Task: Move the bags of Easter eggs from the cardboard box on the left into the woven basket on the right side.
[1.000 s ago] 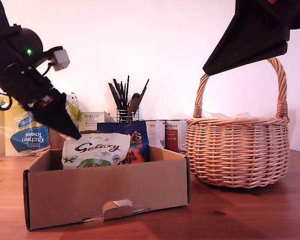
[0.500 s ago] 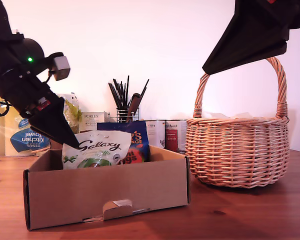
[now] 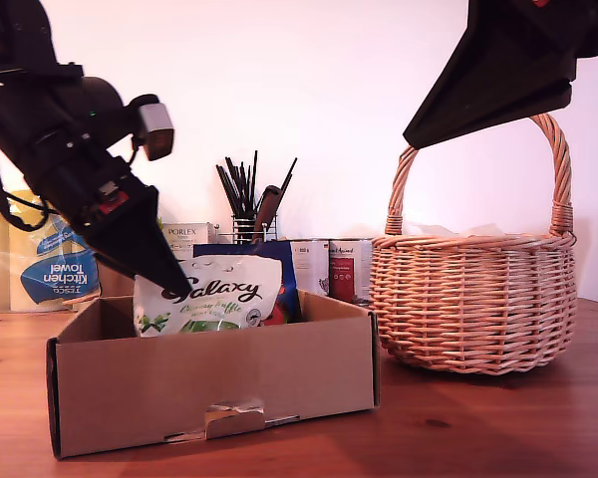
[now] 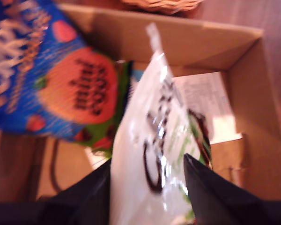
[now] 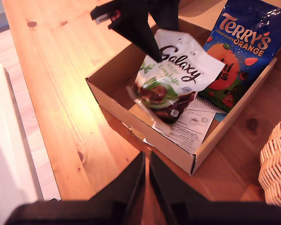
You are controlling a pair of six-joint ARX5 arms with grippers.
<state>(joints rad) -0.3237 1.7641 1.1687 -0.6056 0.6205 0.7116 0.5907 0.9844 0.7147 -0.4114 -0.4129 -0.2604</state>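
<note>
Galaxy bag: glossy white film | Terry's bag: glossy blue film | cardboard box: matt brown card | woven basket: rough wicker | table: smooth wood

Low frontal exterior view; both wrist views look down into the cardboard box.

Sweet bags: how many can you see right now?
2. A white Galaxy bag is held by my first gripper above the cardboard box; a blue Terry's bag stands inside the box behind it. More may lie hidden in the basket.
</note>
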